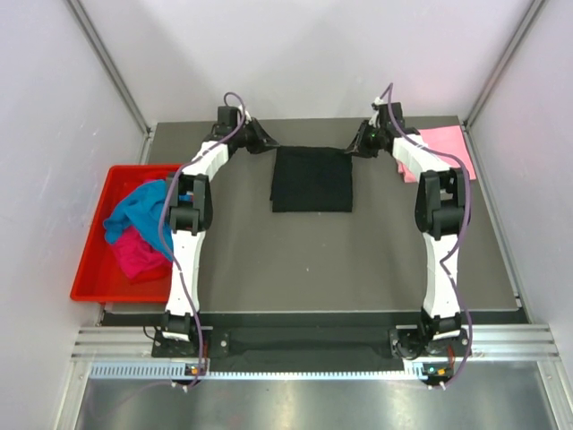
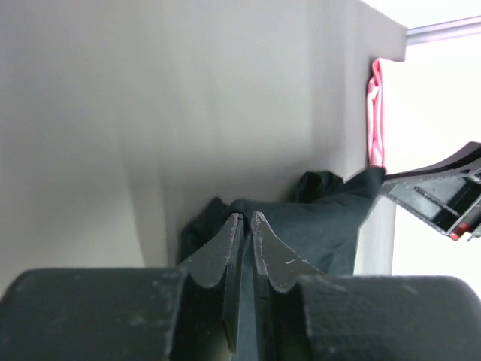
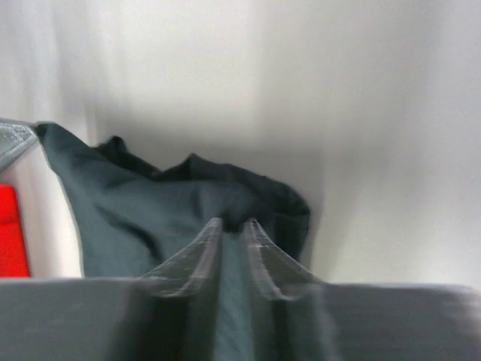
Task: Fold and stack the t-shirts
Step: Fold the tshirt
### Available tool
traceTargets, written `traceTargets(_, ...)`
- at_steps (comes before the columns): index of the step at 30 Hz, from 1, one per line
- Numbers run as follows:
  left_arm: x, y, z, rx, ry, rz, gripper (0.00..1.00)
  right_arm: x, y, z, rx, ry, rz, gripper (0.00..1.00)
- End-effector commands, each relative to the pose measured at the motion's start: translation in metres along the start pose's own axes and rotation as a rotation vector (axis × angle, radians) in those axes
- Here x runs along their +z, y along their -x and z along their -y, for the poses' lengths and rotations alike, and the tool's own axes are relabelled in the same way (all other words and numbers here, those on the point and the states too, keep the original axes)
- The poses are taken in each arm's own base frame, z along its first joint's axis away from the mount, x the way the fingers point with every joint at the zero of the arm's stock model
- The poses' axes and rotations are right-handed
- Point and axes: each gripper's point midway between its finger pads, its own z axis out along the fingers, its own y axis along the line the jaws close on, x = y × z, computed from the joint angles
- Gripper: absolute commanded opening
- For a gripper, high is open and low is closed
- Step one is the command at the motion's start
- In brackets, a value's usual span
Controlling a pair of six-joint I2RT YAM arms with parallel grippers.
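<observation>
From overhead I see the black t-shirt (image 1: pixel 312 179) folded into a flat rectangle on the counter (image 1: pixel 313 260), near the middle of its far edge. The left tool (image 1: pixel 266 143) sits at the shirt's far left corner and the right tool (image 1: pixel 360 143) at its far right corner. Only this view gives me the rest: the light pink t-shirt (image 1: pixel 443 150) lies flat in the counter's far right corner. The turquoise t-shirt (image 1: pixel 139 208) and magenta t-shirt (image 1: pixel 134 255) are heaped in the red tray (image 1: pixel 89 269) off the left edge. The wrist cameras add what the top view hides. Each tool's fingers stand a narrow slit apart, with bunched black cloth right at the tips. I cannot tell from either view whether cloth is pinched in the slit. The left wrist view also catches the pink shirt's edge and the other tool beyond the cloth. The right wrist view shows a sliver of the tray.
</observation>
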Motion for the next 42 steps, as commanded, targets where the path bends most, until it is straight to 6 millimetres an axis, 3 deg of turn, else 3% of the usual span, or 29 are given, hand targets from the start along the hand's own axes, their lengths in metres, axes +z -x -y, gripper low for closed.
traceTargets(1, -0.004, 0.03, 0.025, 0.058, -0.114, 0.064, 0.13, -0.004, 0.041, -0.016, -0.034, 0.081, 0.106, 0.26)
traceTargets(5, -0.021, 0.044, 0.022, 0.051, -0.084, 0.099, 0.18, -0.009, 0.045, -0.02, -0.056, 0.105, 0.085, 0.36)
traceTargets(7, -0.04, 0.058, 0.018, 0.072, -0.027, 0.138, 0.19, -0.028, 0.046, -0.025, -0.076, 0.103, 0.094, 0.43)
traceTargets(8, -0.047, 0.062, 0.019, 0.061, -0.002, 0.149, 0.19, -0.024, 0.036, -0.018, -0.071, 0.091, 0.072, 0.43)
traceTargets(9, -0.052, 0.061, 0.015, 0.094, 0.029, 0.146, 0.19, -0.037, 0.039, -0.026, -0.086, 0.099, 0.087, 0.45)
traceTargets(11, -0.066, 0.063, 0.026, 0.14, 0.065, 0.157, 0.19, -0.047, 0.033, -0.026, -0.098, 0.085, 0.078, 0.48)
traceTargets(12, -0.067, 0.05, 0.02, 0.147, 0.082, 0.125, 0.19, -0.054, 0.025, -0.027, -0.098, 0.083, 0.057, 0.48)
traceTargets(13, -0.072, 0.045, 0.038, 0.175, 0.062, 0.122, 0.2, -0.057, 0.019, -0.027, -0.108, 0.084, 0.041, 0.48)
traceTargets(15, -0.07, 0.017, 0.035, 0.189, 0.058, 0.058, 0.2, -0.063, 0.001, -0.032, -0.112, 0.107, -0.009, 0.48)
traceTargets(16, -0.073, 0.007, 0.046, 0.2, 0.052, 0.04, 0.2, -0.064, -0.012, -0.035, -0.124, 0.119, -0.047, 0.48)
traceTargets(17, -0.074, -0.001, 0.044, 0.198, 0.068, 0.027, 0.2, -0.062, -0.031, -0.031, -0.116, 0.122, -0.096, 0.48)
traceTargets(19, -0.081, -0.025, 0.038, 0.185, 0.099, -0.003, 0.2, -0.067, -0.046, -0.036, -0.156, 0.129, -0.113, 0.52)
traceTargets(20, -0.083, -0.044, 0.022, 0.17, 0.131, -0.031, 0.22, -0.07, -0.059, -0.029, -0.16, 0.11, -0.128, 0.59)
traceTargets(22, -0.089, -0.052, 0.02, 0.169, 0.134, -0.029, 0.24, -0.07, -0.071, -0.024, -0.183, 0.106, -0.144, 0.66)
traceTargets(26, -0.093, -0.09, 0.006, 0.118, 0.114, -0.129, 0.29, -0.069, -0.096, -0.005, -0.202, 0.075, -0.189, 0.66)
traceTargets(35, -0.095, -0.136, -0.018, 0.116, 0.129, -0.222, 0.36, -0.059, -0.136, 0.005, -0.212, 0.156, -0.262, 0.58)
traceTargets(42, -0.09, -0.161, -0.005, 0.119, 0.053, -0.26, 0.38, -0.063, -0.151, 0.002, -0.207, 0.204, -0.271, 0.45)
